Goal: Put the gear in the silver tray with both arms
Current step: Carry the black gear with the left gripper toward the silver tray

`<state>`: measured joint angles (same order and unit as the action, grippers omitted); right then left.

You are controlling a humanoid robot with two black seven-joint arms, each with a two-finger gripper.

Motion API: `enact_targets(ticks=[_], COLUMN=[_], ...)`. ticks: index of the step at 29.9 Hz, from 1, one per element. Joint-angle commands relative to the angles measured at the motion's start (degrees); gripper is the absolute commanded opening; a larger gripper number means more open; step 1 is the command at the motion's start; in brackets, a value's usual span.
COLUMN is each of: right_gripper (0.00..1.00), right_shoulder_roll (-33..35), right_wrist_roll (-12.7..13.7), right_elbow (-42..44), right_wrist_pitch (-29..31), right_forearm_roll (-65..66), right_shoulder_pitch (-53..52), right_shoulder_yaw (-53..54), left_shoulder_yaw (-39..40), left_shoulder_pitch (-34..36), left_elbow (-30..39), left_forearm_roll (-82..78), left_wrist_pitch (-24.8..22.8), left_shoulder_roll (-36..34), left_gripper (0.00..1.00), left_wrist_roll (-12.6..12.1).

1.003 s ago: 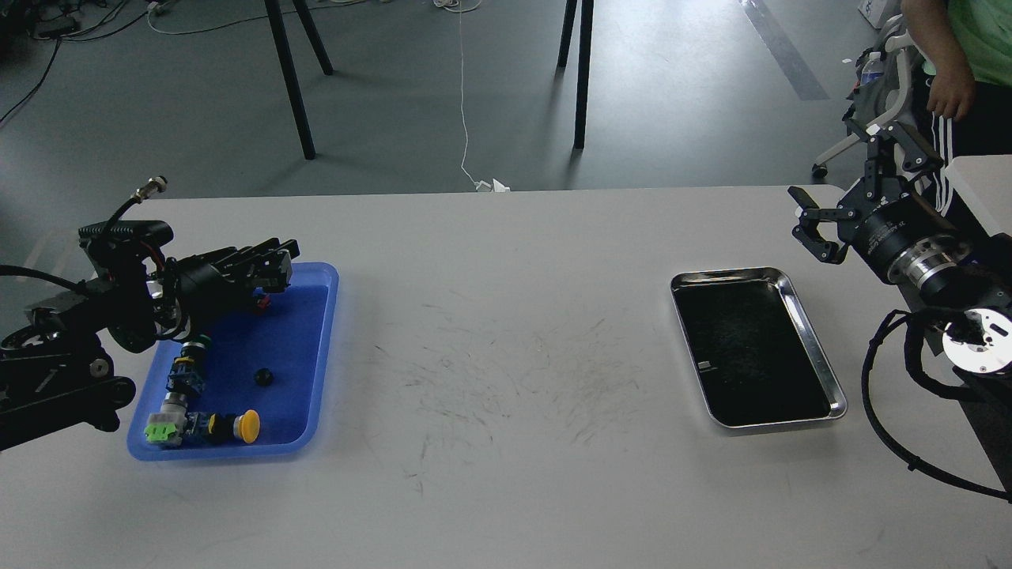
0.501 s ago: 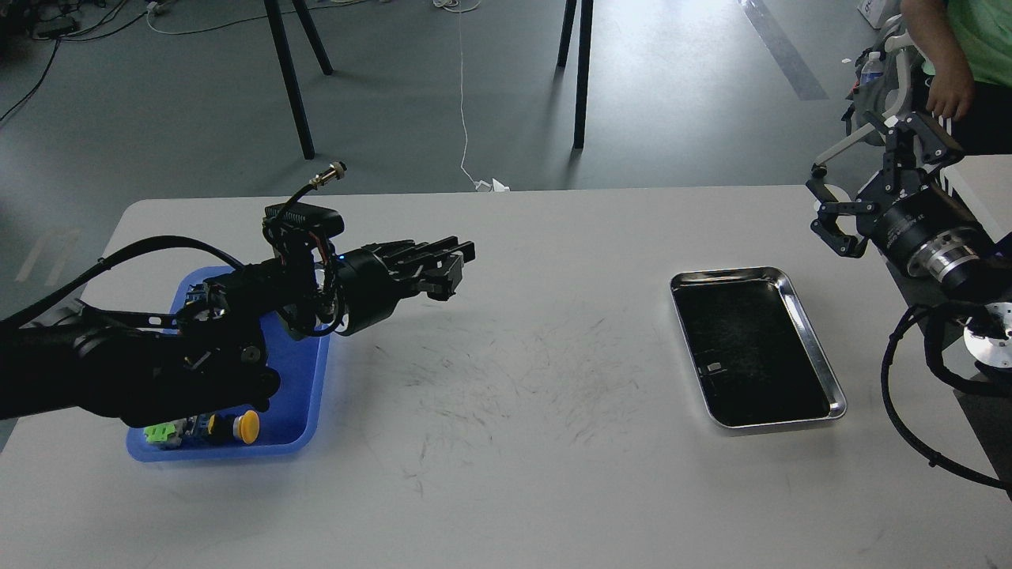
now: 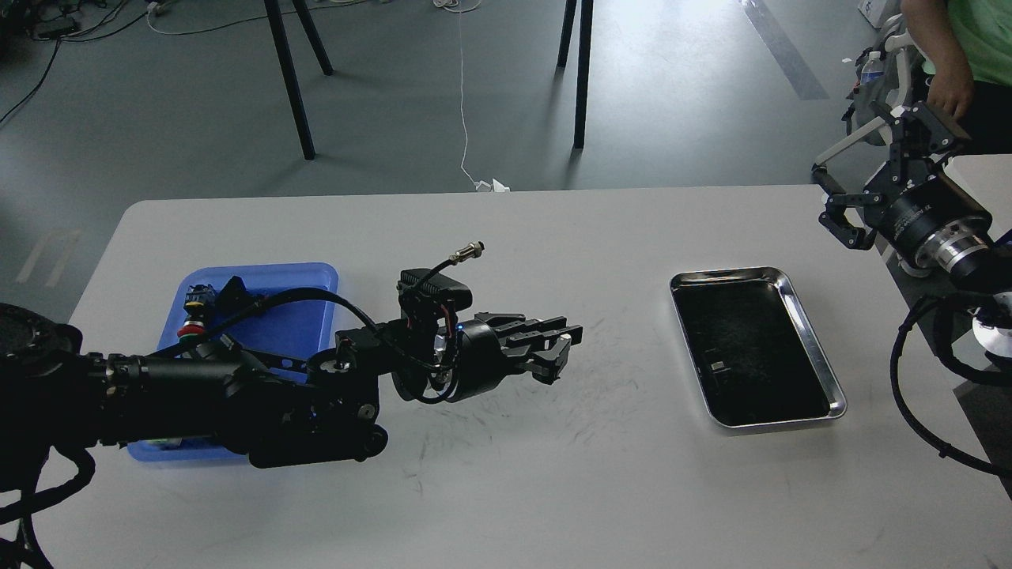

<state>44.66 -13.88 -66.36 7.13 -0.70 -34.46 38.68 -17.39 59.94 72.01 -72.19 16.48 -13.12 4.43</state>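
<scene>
My left arm reaches from the left across the table, and its gripper hangs low over the bare middle of the table, well left of the silver tray. Its black fingers lie close together and look shut. No gear shows between them, since it is all dark there. The silver tray lies on the right side of the table with nothing in it but reflections. My right gripper is open and empty, raised beyond the tray's far right corner near the table edge.
A blue plastic tray with several small parts lies at the left, mostly hidden under my left arm. A person and a chair are at the far right. Black stand legs rise behind the table.
My left arm has swung right, out from over the blue tray to the middle of the table. My right gripper has risen and drawn back a little to the right.
</scene>
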Motion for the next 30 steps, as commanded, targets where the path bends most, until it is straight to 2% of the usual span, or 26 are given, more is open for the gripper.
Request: enact_targets(ticks=[1, 9, 14, 30], right_gripper=[0.99, 0.99, 0.99, 0.99], right_shoulder_roll=[-0.01, 0.08, 0.17, 0.17], right_wrist_roll=[-0.01, 0.08, 0.08, 0.08], right_elbow=[0.09, 0.09, 0.09, 0.18], right_wrist_pitch=[-0.01, -0.01, 0.08, 0.08], right_forearm_roll=[0.00, 0.09, 0.09, 0.09], right_shoulder_pitch=[-0.17, -0.25, -0.17, -0.17], right_shoulder_yaw=[-0.36, -0.45, -0.54, -0.71], left_shoulder_yaw=[-0.28, -2.39, -2.39, -2.13], left_shoulder_pitch=[-0.52, -0.70, -0.96, -2.28], left_elbow=[-0.91, -4.51, -9.34, -10.31], left_forearm_roll=[-0.14, 0.21, 0.47, 0.65], left_wrist_pitch=[0.13, 0.22, 0.22, 0.14], left_shoulder_roll=[2.22, 9.78, 13.12, 12.51], left_gripper=[0.09, 0.10, 0.11, 0.14], left_wrist_roll=[0.05, 0.05, 0.05, 0.05])
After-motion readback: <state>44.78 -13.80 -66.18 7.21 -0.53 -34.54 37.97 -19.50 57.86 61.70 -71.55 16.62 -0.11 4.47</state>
